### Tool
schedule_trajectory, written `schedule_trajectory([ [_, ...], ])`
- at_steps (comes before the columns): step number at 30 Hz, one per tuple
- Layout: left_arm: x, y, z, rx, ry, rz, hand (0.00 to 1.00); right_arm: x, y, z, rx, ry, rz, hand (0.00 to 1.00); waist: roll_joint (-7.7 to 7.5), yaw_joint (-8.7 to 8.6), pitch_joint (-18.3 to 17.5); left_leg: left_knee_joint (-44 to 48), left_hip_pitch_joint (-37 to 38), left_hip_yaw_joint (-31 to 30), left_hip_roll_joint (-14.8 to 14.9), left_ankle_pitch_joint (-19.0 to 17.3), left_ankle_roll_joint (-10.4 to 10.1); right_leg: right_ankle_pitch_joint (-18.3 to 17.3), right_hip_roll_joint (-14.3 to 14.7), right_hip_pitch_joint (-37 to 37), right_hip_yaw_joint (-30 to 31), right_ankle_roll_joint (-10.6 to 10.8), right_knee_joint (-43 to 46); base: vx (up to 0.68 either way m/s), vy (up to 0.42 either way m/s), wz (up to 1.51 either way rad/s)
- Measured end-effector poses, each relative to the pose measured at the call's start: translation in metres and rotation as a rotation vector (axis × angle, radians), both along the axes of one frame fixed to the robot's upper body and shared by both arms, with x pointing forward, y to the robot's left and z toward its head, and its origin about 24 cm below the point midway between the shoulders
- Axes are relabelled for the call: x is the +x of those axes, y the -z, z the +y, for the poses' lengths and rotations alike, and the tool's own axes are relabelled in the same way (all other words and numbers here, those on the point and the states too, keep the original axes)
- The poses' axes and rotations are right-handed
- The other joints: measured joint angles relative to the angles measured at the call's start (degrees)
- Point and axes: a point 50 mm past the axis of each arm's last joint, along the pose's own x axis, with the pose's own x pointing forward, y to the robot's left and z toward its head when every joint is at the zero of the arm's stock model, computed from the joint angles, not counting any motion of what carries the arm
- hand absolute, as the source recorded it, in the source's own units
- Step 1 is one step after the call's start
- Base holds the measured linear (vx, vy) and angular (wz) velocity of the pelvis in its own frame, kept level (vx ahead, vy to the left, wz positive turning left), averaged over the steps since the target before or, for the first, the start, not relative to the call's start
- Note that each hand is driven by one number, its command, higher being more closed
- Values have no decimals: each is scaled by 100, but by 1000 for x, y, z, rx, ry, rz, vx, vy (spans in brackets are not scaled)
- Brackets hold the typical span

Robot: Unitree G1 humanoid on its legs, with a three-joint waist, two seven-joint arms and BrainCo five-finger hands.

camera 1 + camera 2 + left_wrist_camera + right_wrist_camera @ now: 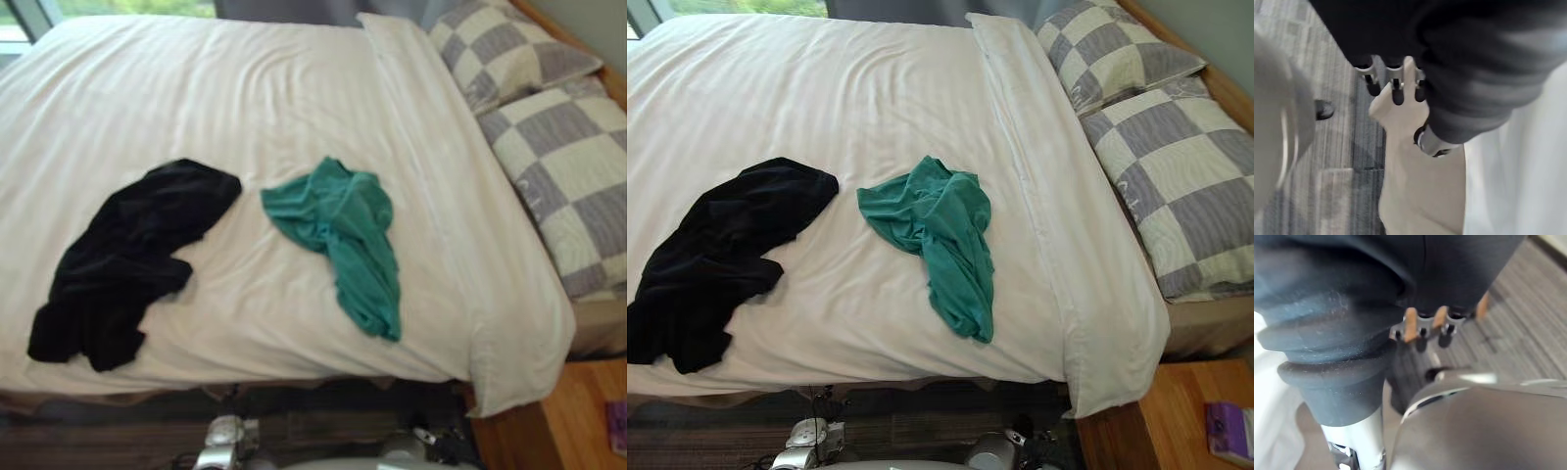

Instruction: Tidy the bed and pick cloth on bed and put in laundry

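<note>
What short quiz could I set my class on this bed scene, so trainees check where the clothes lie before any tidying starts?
1. Multiple choice: of the black cloth and the green cloth, which lies nearer the checked pillows? A. black cloth. B. green cloth. C. both equally near.
2. True or false: the green cloth lies on top of the pillows.
3. Short answer: how many checked pillows are there?

Key: 1 B. 2 False: it lies on the white duvet, apart from them. 3 Two.
</note>
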Motion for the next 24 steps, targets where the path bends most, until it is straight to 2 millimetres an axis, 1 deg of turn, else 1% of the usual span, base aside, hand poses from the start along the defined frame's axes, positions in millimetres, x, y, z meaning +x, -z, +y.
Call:
schedule_trajectory([
  [1,3,-1,-1,17,24,-6,0,6,-2,0,-24,-62,-10,0,108,-15,18,-277,152,60,-15,135,152,-770,678,131,-298,510,234,-69,392,-12],
  [2,6,-2,-3,25,49,-9,0,10,-3,1,-30,-83,-26,0,144,-40,39,-392,151,25,-63,220,227,-1092,1065,173,-210,626,334,-98,418,20],
  [3,12,-4,-7,31,89,-28,0,16,-5,5,-38,-120,-44,0,145,-69,45,-588,130,-32,-242,377,325,-1644,1553,243,-127,610,424,-70,236,42],
  [4,15,-5,-11,32,112,-34,0,17,-6,7,-41,-141,-47,0,143,-99,45,-657,90,-93,-368,434,375,-1899,1730,288,-72,603,419,-128,253,82],
  [5,19,-6,-22,17,161,-42,0,21,-7,10,-43,-158,-66,0,123,-144,83,-762,38,-325,-770,545,497,-2473,1954,581,170,453,150,-112,153,82],
  [6,22,-6,-27,6,171,-48,0,24,-9,10,-44,-156,-78,0,123,-154,116,-785,33,-418,-871,566,529,-2526,1971,700,305,358,-14,-178,158,109],
  [7,24,-6,-36,-13,186,-55,0,29,-12,8,-52,-149,-107,0,341,-144,227,-929,89,-587,-1015,618,579,-2545,2015,872,434,346,-194,-138,95,75],
  [8,21,-5,-39,-22,186,-47,0,29,-12,9,-52,-148,-109,0,366,-135,242,-1028,145,-648,-1051,671,629,-2545,2006,923,438,345,-233,-109,108,69],
  [9,16,-3,-40,-27,181,-34,0,29,-11,11,-45,-148,-107,0,429,-95,242,-1155,227,-701,-1085,751,631,-2540,1967,1011,407,355,-316,-30,66,48],
  [10,13,-2,-40,-27,177,-27,0,30,-12,13,-42,-148,-115,0,479,-99,271,-1074,147,-795,-1106,749,628,-2537,1943,1052,322,379,-384,-2,43,41],
  [11,14,-2,-40,-28,176,-28,0,32,-12,12,-44,-151,-120,0,491,-94,286,-908,15,-836,-1125,739,615,-2540,1931,1039,318,385,-404,-18,44,64],
  [12,22,-7,-40,-29,164,-65,0,40,-15,16,-44,-174,-138,0,498,-127,469,24,-534,-868,-1232,670,515,-2539,1812,1023,295,394,-413,-36,72,70],
  [13,33,-14,-41,-37,140,-121,0,46,-18,13,-54,-176,-158,0,348,-132,740,1285,-1219,-751,-1315,717,100,-2464,1635,1025,193,447,-347,-49,91,67],
  [14,37,-17,-41,-44,127,-139,0,48,-19,13,-55,-176,-164,0,354,-110,810,1826,-1527,-681,-1294,748,-56,-2403,1580,1037,160,448,-297,-33,128,35],
  [15,43,-22,-41,-48,113,-178,0,48,-19,13,-60,-177,-162,0,406,-81,830,2548,-1878,-460,-1152,737,-36,-2399,1516,1055,102,445,-257,26,181,-3],
  [16,45,-23,-38,-45,110,-191,0,47,-18,12,-72,-173,-153,0,375,-68,866,2981,-2051,-86,-780,668,71,-2349,1505,1144,129,489,-320,124,262,-27],
  [17,43,-22,-35,-46,93,-181,0,47,-18,12,-72,-162,-151,0,418,-86,851,2938,-2017,134,-384,470,376,-2266,1478,1272,207,623,-461,163,265,-38],
  [18,42,-21,-34,-46,89,-176,0,47,-18,10,-75,-153,-148,0,419,-107,847,2826,-1980,141,-254,402,489,-2235,1442,1299,244,677,-481,253,429,-44],
  [19,43,-21,-34,-55,77,-176,0,45,-18,3,-91,-129,-135,0,424,-127,841,2353,-1854,7,47,293,667,-2155,1260,1287,385,866,-514,212,424,-31],
  [20,44,-22,-34,-59,74,-181,0,44,-18,1,-97,-120,-130,0,415,-126,841,2098,-1800,-86,148,294,669,-2125,1169,1262,439,944,-511,237,576,-28],
  [22,49,-23,-33,-54,79,-191,0,42,-17,-4,-106,-111,-118,0,389,-129,835,1324,-1729,-635,409,325,696,-2013,825,1188,559,1226,-480,153,537,-8],
  [23,49,-23,-31,-47,80,-188,0,39,-16,-3,-105,-112,-107,0,423,-119,744,881,-1670,-1052,425,420,656,-1976,577,1149,653,1479,-468,159,696,-6],
  [24,44,-19,-33,-45,82,-164,0,37,-15,-6,-111,-115,-96,0,473,-127,626,437,-1496,-1335,468,831,-59,-1964,391,1156,740,1664,-539,158,755,-7],
])
